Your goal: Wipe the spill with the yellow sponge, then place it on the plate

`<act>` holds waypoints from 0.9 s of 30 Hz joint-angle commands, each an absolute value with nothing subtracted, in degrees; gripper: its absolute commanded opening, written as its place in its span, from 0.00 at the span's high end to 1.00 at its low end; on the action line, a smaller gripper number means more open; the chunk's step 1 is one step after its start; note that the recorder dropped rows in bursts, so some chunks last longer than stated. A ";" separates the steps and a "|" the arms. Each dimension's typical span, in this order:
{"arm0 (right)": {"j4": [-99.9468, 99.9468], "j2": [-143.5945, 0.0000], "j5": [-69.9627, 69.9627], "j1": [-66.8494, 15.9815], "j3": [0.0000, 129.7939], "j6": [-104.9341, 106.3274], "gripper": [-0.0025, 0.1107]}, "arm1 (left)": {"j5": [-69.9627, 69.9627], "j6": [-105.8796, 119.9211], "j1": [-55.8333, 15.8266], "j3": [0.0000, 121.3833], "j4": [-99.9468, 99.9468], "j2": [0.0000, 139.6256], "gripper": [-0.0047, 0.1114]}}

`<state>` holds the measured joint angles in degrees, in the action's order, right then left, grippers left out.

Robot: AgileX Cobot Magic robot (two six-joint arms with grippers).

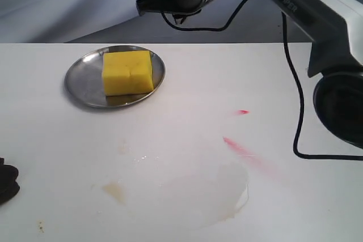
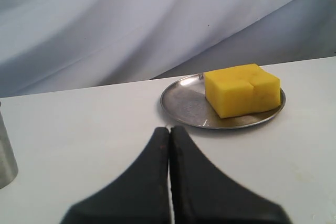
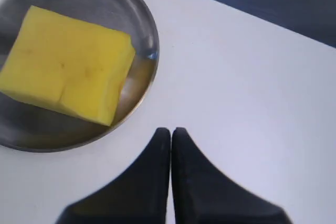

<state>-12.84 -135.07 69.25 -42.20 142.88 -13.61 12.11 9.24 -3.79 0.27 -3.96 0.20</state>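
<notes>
The left gripper (image 2: 169, 132) hangs well above the white table (image 1: 51, 140) with its two dark fingers pressed together and nothing between them. The dark shape at the left edge of the exterior view is probably this same gripper, though too little of it shows to be sure.

Ahead of its fingertips, well apart, stands the plate (image 1: 79, 89), and the yellow sponge (image 1: 127, 72) lies flat in it, within the rim. Neither hand touches it.

The right gripper (image 3: 170, 132) hovers above the table to the right of the plate. Its fingers are also closed tight on nothing, and the sponge lies a little beyond and to one side of the tips.

The spill (image 1: 115, 191) shows as a small tan patch. It is in front of the plate and nearer the left gripper. Further along is a broad pale watery film (image 1: 212, 196) with a thin tan edge, and beyond that are red-pink streaks (image 1: 244, 148).

With the liquid spread thin and the sponge resting on the plate, the task looks to be at its last step, with the placing already done. If so, the next move only needs both arms to draw back without brushing the plate. If the tan patch counts as unwiped, the nearer hand would need to open, take the sponge by its sides, and carry it across.
</notes>
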 commanded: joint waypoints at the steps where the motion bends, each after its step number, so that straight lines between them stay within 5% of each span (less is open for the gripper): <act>1: -17.12 -132.43 69.96 -44.03 140.33 -14.19 0.98 | 11.77 9.15 -3.95 0.00 -3.94 0.00 0.96; 8: -18.10 -121.58 63.86 -47.51 121.10 -15.24 0.98 | 11.77 9.15 -3.95 0.00 -3.94 0.00 0.96; 17: -17.68 -95.72 34.40 -48.63 81.00 -23.94 0.98 | 11.77 9.15 -3.95 0.00 -3.94 0.00 0.96; 27: -27.87 -74.75 24.52 -44.11 57.27 -38.19 0.98 | 11.77 9.15 -3.95 0.00 -3.94 0.00 0.96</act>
